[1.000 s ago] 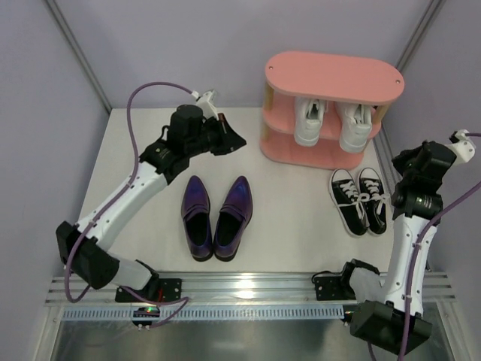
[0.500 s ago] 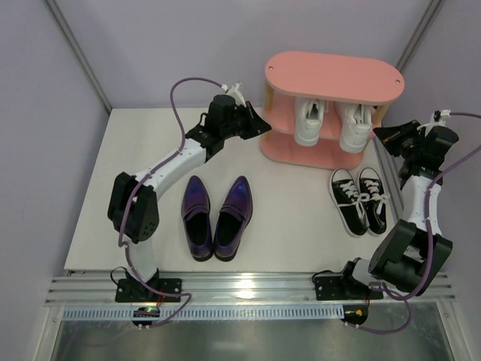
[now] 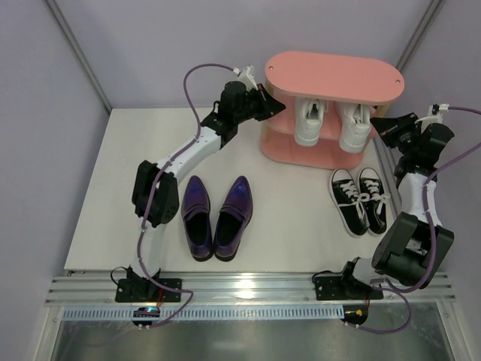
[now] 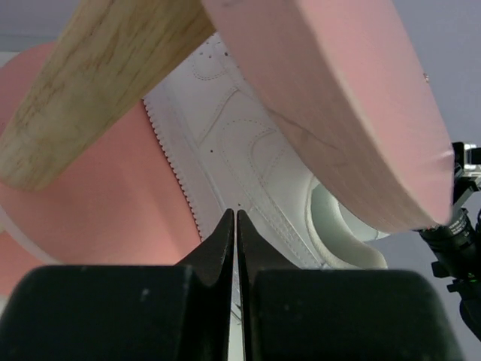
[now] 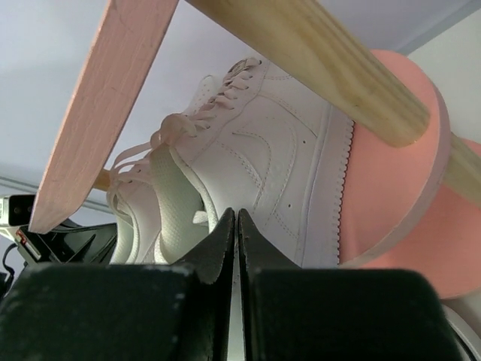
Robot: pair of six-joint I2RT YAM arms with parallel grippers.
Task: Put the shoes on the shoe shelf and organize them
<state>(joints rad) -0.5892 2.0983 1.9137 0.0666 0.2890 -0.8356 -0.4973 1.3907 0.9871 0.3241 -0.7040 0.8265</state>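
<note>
The plain white lace-up sneakers (image 3: pixel 308 124) are seen on the middle board of the small pink oval three-tier shelf (image 3: pixel 334 75); the glossy purple pointed loafers (image 3: pixel 218 214) and black canvas sneakers (image 3: pixel 359 199) are seen on the white table (image 3: pixel 285 210). The left gripper (image 4: pixel 232 226) and right gripper (image 5: pixel 232 222) are held at opposite ends of the shelf, each with fingers pressed together

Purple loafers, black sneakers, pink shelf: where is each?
purple loafers (image 3: pixel 234 204): top view, on one shoe's upper.
black sneakers (image 3: pixel 349 197): top view, on one shoe's laces.
pink shelf (image 3: pixel 334 75): top view, top board.

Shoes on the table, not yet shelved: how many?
4: two purple loafers side by side in the middle, two black canvas sneakers together to their right, just before the pink shelf.
</note>
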